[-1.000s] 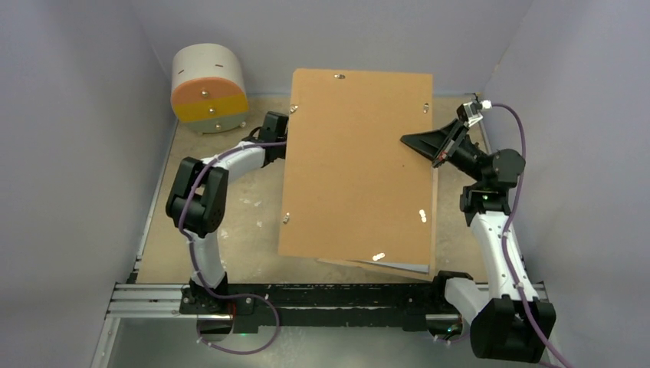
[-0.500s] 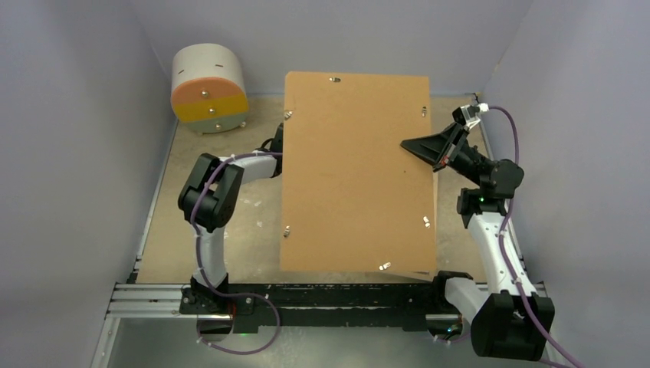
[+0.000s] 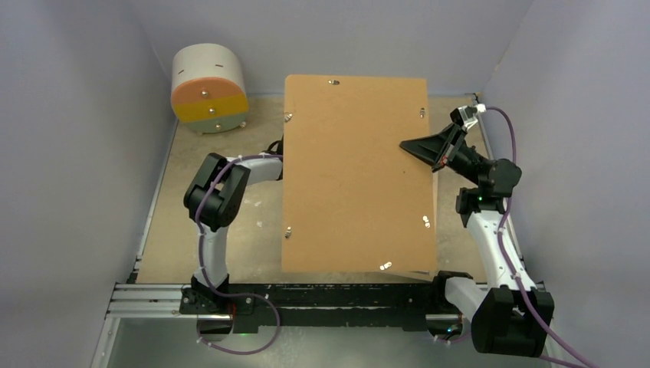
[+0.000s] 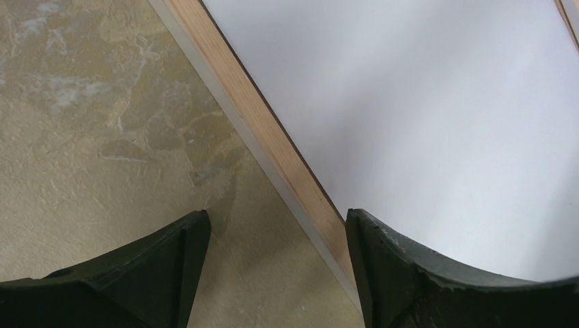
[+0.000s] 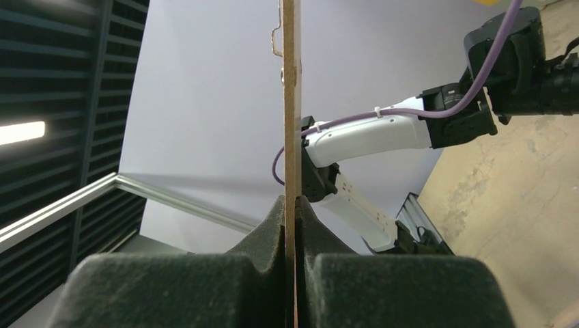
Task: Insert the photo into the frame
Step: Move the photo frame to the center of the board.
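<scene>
Lying on the table point(image 4: 89, 137), the frame point(image 4: 273, 147) shows a light wooden rim with a pale outer edge, running diagonally from upper left to lower right in the left wrist view, the photo point(image 4: 423, 123) inside it white back up. The left gripper point(image 4: 276, 273) gapes wide and empty astride that rim; the right gripper point(image 5: 289, 212) pinches the brown backing board point(image 3: 356, 169) held above.

Matt hardboard sheet point(image 3: 356, 172); wood-rimmed frame point(image 4: 273, 150)
</scene>
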